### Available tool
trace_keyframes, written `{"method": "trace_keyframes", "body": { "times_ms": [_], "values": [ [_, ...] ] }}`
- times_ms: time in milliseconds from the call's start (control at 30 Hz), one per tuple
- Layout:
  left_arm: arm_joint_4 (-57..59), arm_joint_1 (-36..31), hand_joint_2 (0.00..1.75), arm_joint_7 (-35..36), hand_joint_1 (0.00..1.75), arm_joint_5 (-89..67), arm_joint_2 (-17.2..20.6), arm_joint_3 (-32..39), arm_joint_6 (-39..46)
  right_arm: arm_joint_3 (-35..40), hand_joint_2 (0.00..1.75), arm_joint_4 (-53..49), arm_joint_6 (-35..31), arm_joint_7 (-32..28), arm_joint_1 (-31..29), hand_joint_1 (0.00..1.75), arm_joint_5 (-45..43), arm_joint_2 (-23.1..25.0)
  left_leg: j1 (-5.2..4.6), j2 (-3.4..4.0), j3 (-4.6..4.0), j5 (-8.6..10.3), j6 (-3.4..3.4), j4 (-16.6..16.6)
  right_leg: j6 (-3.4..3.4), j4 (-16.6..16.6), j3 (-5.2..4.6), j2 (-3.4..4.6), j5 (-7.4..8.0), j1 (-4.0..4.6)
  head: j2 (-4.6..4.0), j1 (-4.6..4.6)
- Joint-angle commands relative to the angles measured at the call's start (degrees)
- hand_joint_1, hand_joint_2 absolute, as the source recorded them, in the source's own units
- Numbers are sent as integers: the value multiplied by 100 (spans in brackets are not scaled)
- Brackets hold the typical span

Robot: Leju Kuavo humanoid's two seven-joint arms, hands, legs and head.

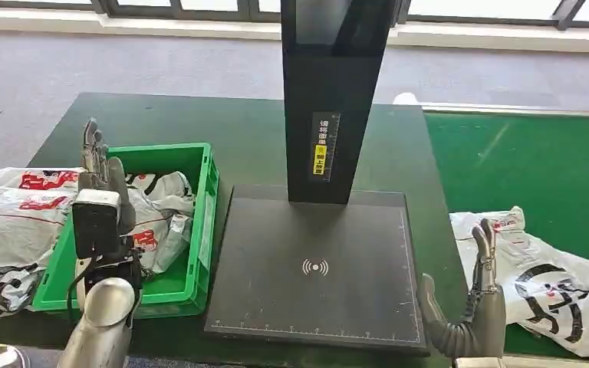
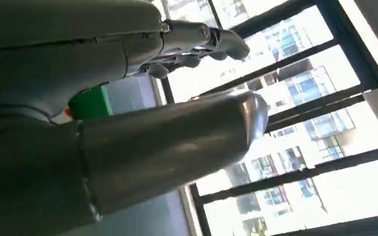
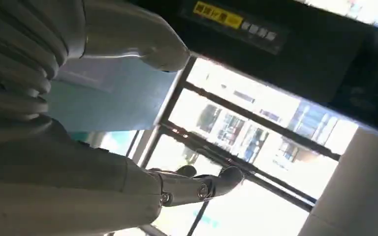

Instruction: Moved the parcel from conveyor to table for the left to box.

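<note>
Fingers of left hand [image 1: 101, 172] and right hand [image 1: 482, 299] extended, empty.

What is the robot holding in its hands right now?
Nothing. The left hand is raised open above the green plastic crate, and the right hand is open beside the white plastic parcel, touching neither.
</note>
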Motion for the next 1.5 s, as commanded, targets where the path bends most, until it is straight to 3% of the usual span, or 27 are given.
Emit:
{"method": "trace_keyframes", "body": {
  "times_ms": [33,133,233,333,367,467,600,1133,1333,1500],
  "values": [
    [983,598,0,-665,0,1461,-368,-233,-1859,-1323,175,2201,-136,1349,-928,0,1958,-93,-3,20,47,8,3,-41,0,-47,45,15,16,-1,0,0],
    [1101,540,0,-744,0,1621,-494,-173,-2057,-1658,175,3024,-264,1829,-1324,0,2742,-360,0,13,34,10,5,-34,1,-47,35,3,17,1,0,-2],
    [1128,474,0,-728,0,1624,-514,-168,-2071,-1734,175,3169,-265,1804,-1405,0,2751,-396,1,11,25,7,3,-23,1,-35,25,4,14,2,-2,-2],
    [1141,355,0,-663,0,1511,-601,-186,-2052,-1769,175,3678,-249,2167,-1640,0,3353,-664,-2,0,27,13,2,-31,-2,-41,31,-10,15,0,0,-2],
    [1108,365,175,-664,0,1443,-618,-209,-1997,-1775,175,3868,-230,2168,-1756,0,3361,-735,-1,-3,24,13,3,-29,1,-42,30,-11,16,1,-2,-2],
    [1107,415,175,-668,0,1259,-608,-325,-1972,-1742,175,4748,-153,2511,-2221,0,3603,-1103,0,18,27,8,4,-26,1,-39,24,13,20,3,-2,-2],
    [1117,497,175,-721,0,1200,-602,-349,-1965,-1851,175,5583,-208,2523,-2622,0,3570,-1493,-3,13,27,10,7,-26,6,-41,30,6,20,0,0,0],
    [1093,497,175,-719,0,1206,-602,-324,-1964,-1853,175,5603,-215,2493,-2626,0,3556,-1490,-7,10,14,3,3,-11,9,-18,12,4,13,-4,0,0],
    [873,657,175,-715,0,1134,-575,-263,-1922,-1971,175,6092,-612,3377,-3055,0,3974,-1846,-10,17,7,2,4,-4,12,-9,3,14,13,-8,-2,0],
    [600,946,175,-647,0,1044,-612,-205,-1851,-2340,175,5426,-811,3832,-2734,0,4269,-1945,-14,4,14,5,4,-14,9,-21,15,-3,12,-12,0,0]
  ]
}}
